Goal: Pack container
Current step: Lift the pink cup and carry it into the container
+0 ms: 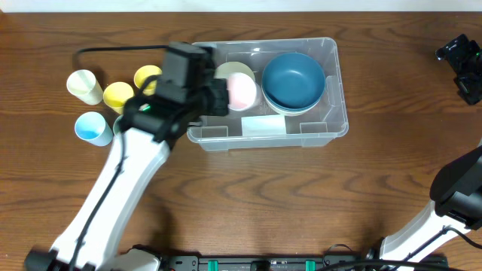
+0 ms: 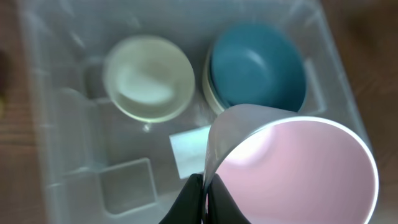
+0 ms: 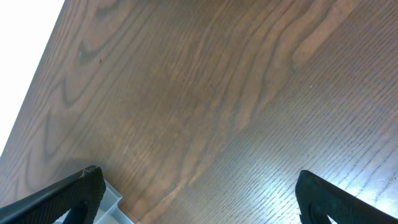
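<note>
My left claw (image 2: 204, 199) is clamped on the rim of a pink cup (image 2: 298, 174) above the container (image 1: 325, 129); my right claw (image 3: 205, 196) stands wide apart over the tabletop (image 3: 217, 93). The clear container sits far-middle on the tabletop, with a blue bowl (image 1: 294, 79) and a cream bowl (image 2: 148, 78) inside.

Mostly brown wood-grain table (image 3: 205, 106), grain running diagonally, glare patch toward lower right. White strip past the table edge in the top-left corner. Right gripper (image 3: 199, 196) spread wide: one dark fingertip (image 3: 71, 193) at bottom left, the other at bottom right, only tabletop between them. Pale translucent corner of the container (image 3: 115, 202) poking in at the bottom edge, just beside the bottom-left fingertip; can't tell whether touching.
</note>
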